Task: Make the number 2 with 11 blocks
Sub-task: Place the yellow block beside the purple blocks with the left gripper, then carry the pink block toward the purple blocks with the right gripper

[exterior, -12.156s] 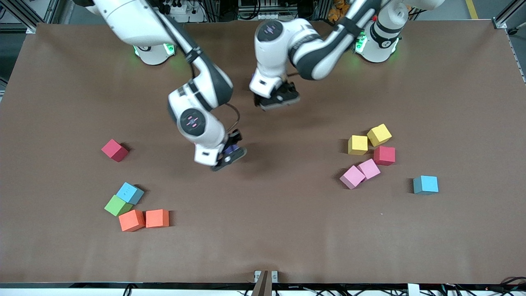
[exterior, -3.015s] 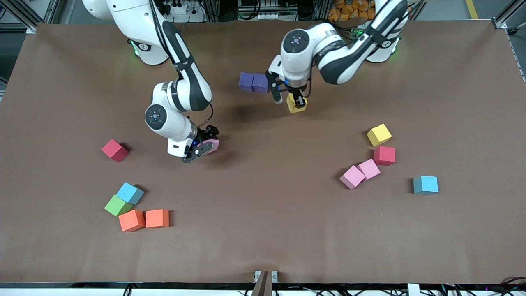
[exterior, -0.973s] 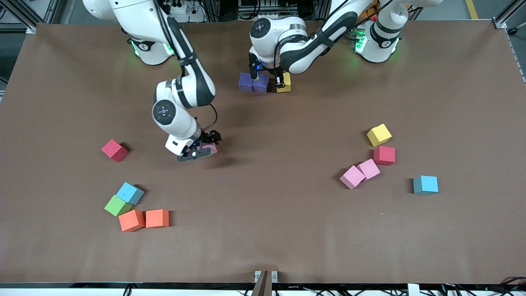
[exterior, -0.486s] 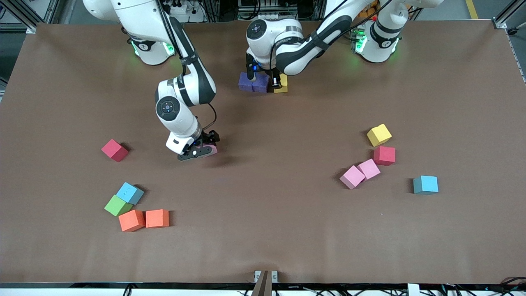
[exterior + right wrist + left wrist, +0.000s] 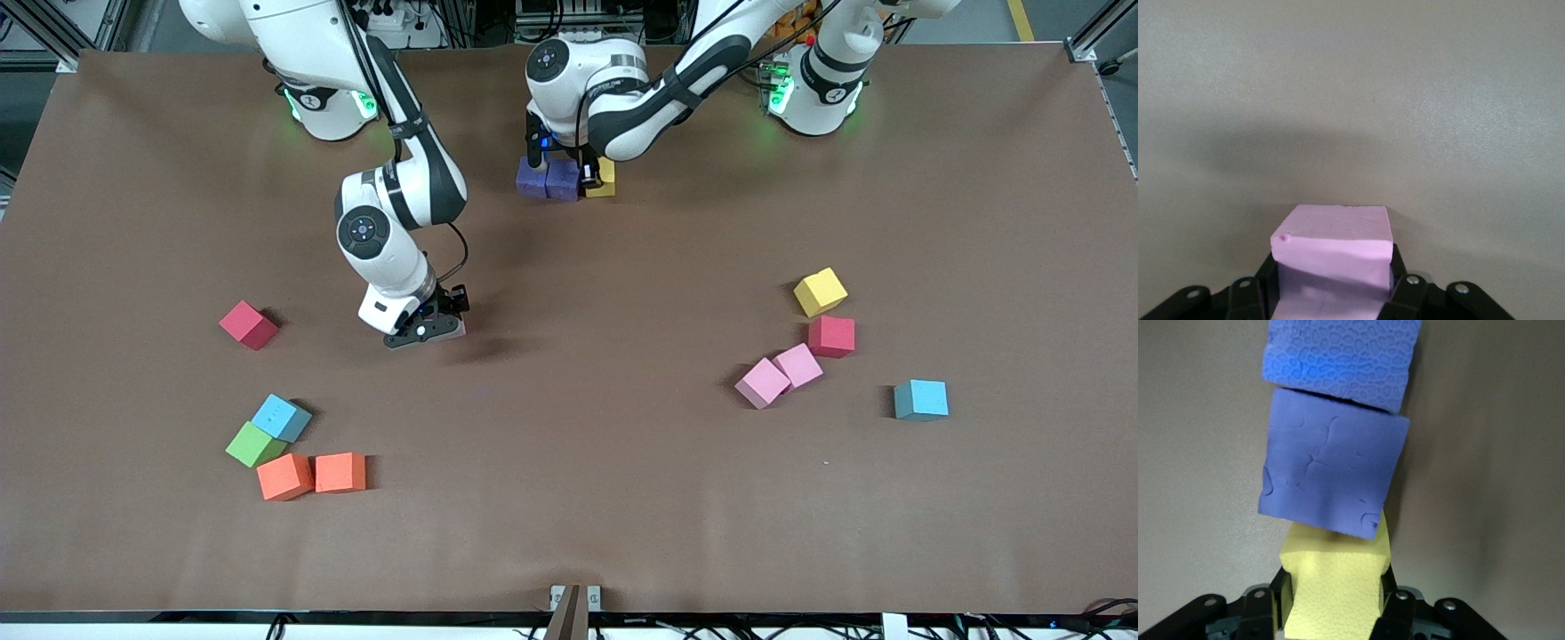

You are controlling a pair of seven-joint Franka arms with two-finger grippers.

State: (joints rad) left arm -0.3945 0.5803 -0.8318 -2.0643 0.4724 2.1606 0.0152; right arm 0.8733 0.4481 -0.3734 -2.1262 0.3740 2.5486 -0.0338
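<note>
The left claw, clamped on a yellow block, should have squared it flush beside the purple blocks; the right claw gripped a pink block.

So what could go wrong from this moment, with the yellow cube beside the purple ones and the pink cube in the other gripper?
1. The left gripper holds the yellow cube right against the nearer purple cube. The two purple cubes already sit slightly out of line, so a push may shift them more.
2. When the left gripper opens, a finger beside that purple cube could nudge it.
3. The right gripper holds the pink cube near the fingertips, over bare table; it might slip.
</note>
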